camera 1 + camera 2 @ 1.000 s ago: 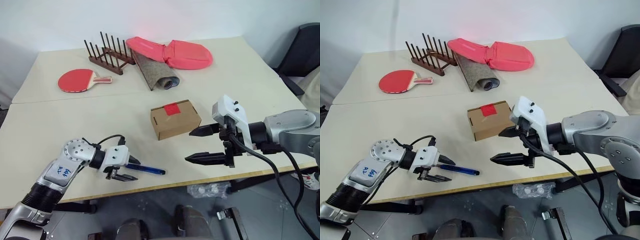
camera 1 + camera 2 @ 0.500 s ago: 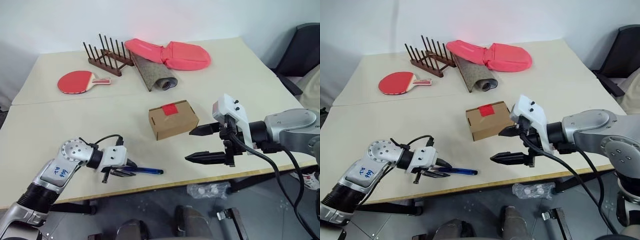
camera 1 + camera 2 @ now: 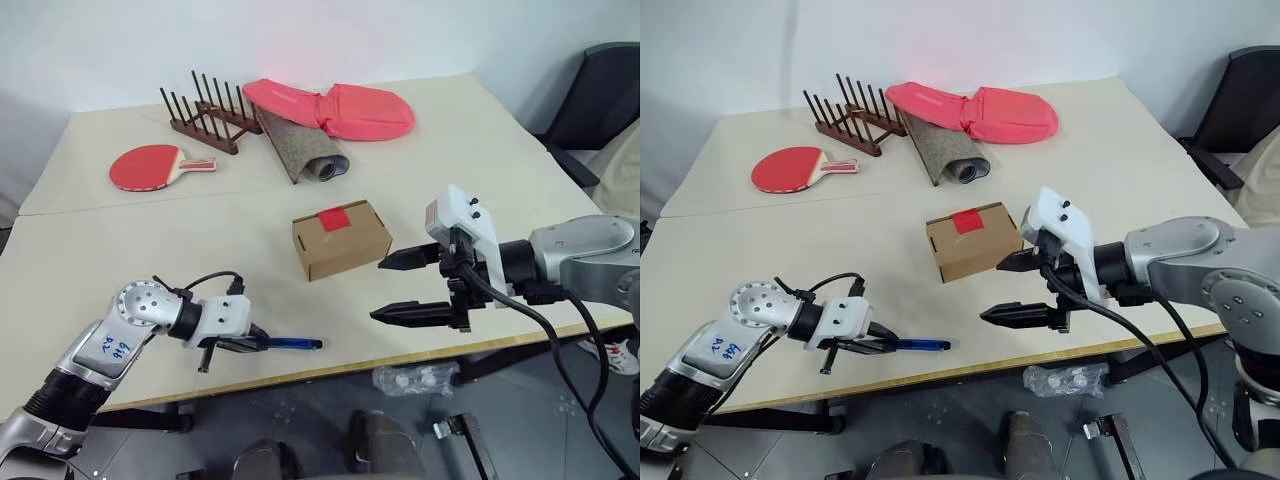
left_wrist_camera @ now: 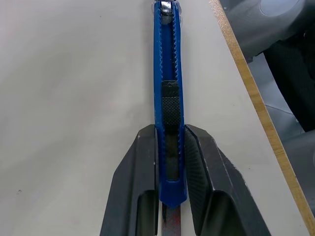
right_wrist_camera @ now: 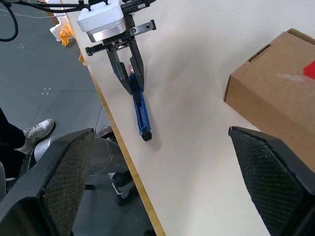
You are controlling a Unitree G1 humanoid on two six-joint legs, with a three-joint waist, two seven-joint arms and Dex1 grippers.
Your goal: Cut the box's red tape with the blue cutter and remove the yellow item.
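Grip acquisition is the step in hand: the left claw (image 4: 170,162) has its two black fingers (image 4: 140,172) set on either side of the blue cutter (image 4: 169,105) near its blade end, pressed to its flanks, while the cutter lies flat on the tabletop (image 3: 120,260) close to the front edge. Right claw (image 3: 408,288) hangs spread wide above the tabletop, holding nothing, just beside the box (image 3: 341,238) on its right-hand side. Box sits mid-tabletop, closed, with the red tape (image 3: 333,219) on its top at the flap edge; the yellow item is presumably inside. Risk 1: the hold sits at the blade end of a slim body, so the cutter could pivot or slip between the fingers once lifted or once its tip meets the tape. Risk 2: the cutter lies near the tabletop edge, so a nudge during the lift could push it off. Risk 3: the box is light and unrestrained; cutting force may slide it unless the right claw braces it. Whether the blade is extended cannot be told. Table-tennis paddle (image 3: 150,167), wooden rack (image 3: 205,113), rolled mat (image 3: 300,150) and pink cushion (image 3: 335,106) lie at the far side, well apart.
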